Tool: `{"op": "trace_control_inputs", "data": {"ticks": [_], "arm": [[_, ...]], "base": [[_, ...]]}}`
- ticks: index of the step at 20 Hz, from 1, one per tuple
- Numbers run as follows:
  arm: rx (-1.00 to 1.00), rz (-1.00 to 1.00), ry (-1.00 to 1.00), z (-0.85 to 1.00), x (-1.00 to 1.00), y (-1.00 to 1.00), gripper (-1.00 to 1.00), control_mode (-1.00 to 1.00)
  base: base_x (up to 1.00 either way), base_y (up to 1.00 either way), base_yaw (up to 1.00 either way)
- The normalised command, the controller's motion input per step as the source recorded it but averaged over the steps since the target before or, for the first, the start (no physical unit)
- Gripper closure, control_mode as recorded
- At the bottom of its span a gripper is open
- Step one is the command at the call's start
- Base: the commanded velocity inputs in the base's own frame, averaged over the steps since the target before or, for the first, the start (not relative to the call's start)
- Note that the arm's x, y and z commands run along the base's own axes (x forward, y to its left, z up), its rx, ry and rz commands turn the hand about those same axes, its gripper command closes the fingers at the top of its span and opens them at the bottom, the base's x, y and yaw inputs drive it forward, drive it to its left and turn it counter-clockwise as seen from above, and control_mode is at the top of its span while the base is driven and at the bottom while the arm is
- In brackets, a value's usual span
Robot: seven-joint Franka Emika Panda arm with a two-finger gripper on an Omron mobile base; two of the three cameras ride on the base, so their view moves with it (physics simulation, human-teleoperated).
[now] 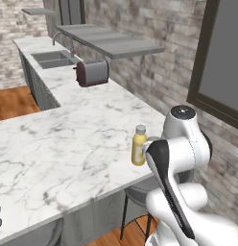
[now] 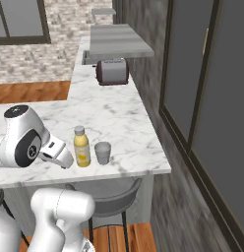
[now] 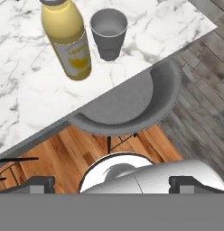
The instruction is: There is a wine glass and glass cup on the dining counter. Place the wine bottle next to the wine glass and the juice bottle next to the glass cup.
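The juice bottle stands upright on the worktop, just beside the glass cup. The pincer hangs off the worktop's edge above a stool, empty and spread wide, with the bottle ahead of it.

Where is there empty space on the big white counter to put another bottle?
The dining counter lies bare across its broad middle, from the juice bottle back toward the toaster. It is crowded at the near corner above the stool, where the juice bottle stands beside the glass cup, close but apart.
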Motion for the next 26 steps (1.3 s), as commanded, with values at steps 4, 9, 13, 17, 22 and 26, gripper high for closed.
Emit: {"op": "trace_control_inputs", "data": {"ticks": [4,9,13,17,22,26], "arm": [[0.00,0.00,0.00,0.00,0.00,0.00,-1.00,-1.00],[0.00,0.00,0.00,0.00,0.00,0.00,-1.00,1.00],[0.00,0.00,0.00,0.00,0.00,0.00,-1.00,1.00],[0.00,0.00,0.00,0.00,0.00,0.00,-1.00,1.00],[0.00,0.00,0.00,0.00,0.00,0.00,-1.00,1.00],[0.00,0.00,0.00,0.00,0.00,0.00,-1.00,1.00]], "base": [[0.00,0.00,0.00],[-0.01,0.00,0.00],[-0.43,0.02,0.00],[-0.63,0.07,0.00],[-0.71,0.06,0.03],[-0.48,0.07,0.46]]}}
